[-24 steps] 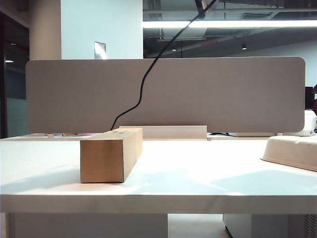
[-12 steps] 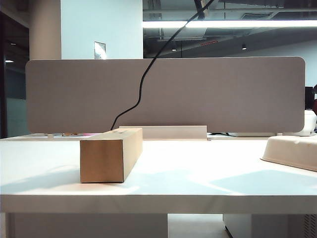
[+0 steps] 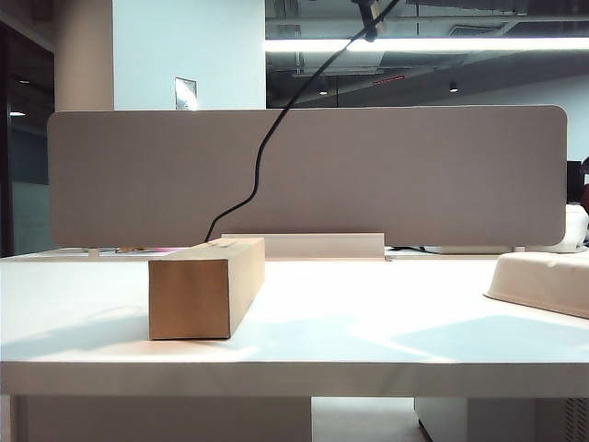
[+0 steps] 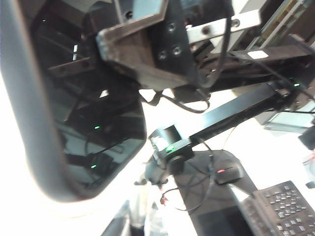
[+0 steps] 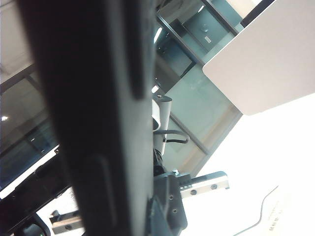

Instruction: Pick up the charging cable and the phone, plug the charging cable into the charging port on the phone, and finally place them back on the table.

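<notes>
Hovering high above the desk (image 3: 368,322), both arms are out of the exterior shot, and all it shows of the job is the charging cable (image 3: 262,166). The cord climbs from behind the cardboard box (image 3: 198,290) steeply to the top edge, leaning rightward, with its plug end uppermost and out of frame. So the cable is off the desk, and so is the phone (image 4: 74,123). It hangs right in front of the left wrist camera, glossy screen face-on, while the right wrist camera sees it edge-on, a dark slab with side buttons (image 5: 98,98). Its long axis looks to run roughly upright, though neither close view ties that firmly to the desk. The right gripper (image 4: 142,49) reaches in beside the phone's rim, seemingly touching it, and the left gripper (image 5: 192,191) sits just past the phone's edge. Both sets of fingers are drawn narrow, but which pair clamps the phone and which the plug I cannot tell. My read: pick-up done, mating in hand. The port and plug are hidden, so insertion is unconfirmed, and setting both back down is left.
</notes>
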You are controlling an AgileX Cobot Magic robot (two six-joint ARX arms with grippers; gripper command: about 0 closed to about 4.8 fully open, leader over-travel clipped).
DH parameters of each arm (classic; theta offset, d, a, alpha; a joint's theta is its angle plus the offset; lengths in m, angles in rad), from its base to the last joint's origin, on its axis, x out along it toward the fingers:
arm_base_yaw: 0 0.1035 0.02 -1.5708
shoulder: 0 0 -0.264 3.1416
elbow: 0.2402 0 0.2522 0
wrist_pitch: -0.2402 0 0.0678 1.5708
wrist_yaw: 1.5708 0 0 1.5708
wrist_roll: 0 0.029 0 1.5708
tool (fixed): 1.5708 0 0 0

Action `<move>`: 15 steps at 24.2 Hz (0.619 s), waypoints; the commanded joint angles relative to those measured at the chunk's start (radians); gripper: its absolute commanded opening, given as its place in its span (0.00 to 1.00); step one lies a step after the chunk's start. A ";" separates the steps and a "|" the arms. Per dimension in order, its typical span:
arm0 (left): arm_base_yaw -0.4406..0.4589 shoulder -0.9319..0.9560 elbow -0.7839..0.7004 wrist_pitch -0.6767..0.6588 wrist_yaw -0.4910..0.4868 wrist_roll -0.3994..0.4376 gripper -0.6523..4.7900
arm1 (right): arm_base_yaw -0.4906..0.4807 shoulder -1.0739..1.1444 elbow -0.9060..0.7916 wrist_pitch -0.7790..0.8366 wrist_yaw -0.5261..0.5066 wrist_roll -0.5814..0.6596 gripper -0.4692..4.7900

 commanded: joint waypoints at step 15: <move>0.000 0.006 0.005 0.051 0.029 -0.009 0.11 | 0.000 -0.002 0.008 0.024 -0.023 -0.035 0.08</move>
